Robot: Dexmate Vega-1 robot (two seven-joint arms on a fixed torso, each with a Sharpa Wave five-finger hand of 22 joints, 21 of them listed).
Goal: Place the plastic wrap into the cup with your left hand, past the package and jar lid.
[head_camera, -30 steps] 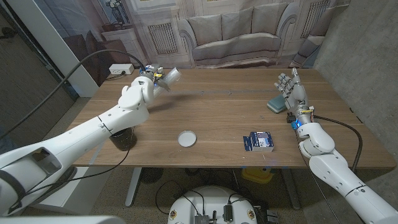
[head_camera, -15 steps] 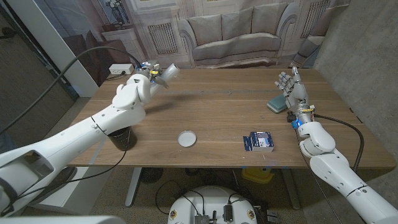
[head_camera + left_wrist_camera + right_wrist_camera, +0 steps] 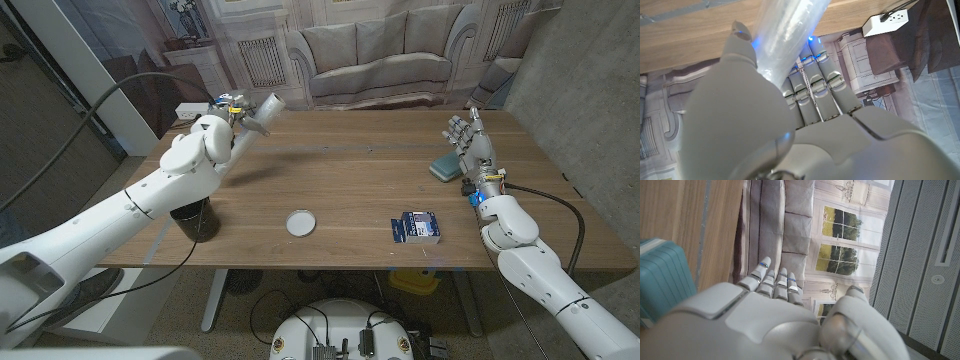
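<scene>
The left hand (image 3: pixel 222 128) grips a translucent roll of plastic wrap (image 3: pixel 262 112), its fingers (image 3: pixel 815 90) closed around the upper part of the tube so that the free end projects down and away from the palm. The hand carries the roll clear of the wooden table (image 3: pixel 360 170), above the far left corner. Holding the roll by one end leaves the other end free, which suits lowering it endwise into an opening. The dark cylindrical cup (image 3: pixel 196 218) stands near the front left edge of the table, partly hidden under the left forearm and well apart from the roll. The small white round jar lid (image 3: pixel 300 222) lies flat near the front edge, to the right of the cup, and the blue and white rectangular package (image 3: pixel 416 227) lies further right along the same edge. Both objects lie beside the cup, not between it and the roll, so the remaining travel appears unobstructed. The task appears to be in the transport step, with insertion not yet done. The right hand (image 3: pixel 470 148) holds nothing. It stands upright with fingers extended at the right side of the table, just beside a teal rounded block (image 3: pixel 444 168), away from the work area.
</scene>
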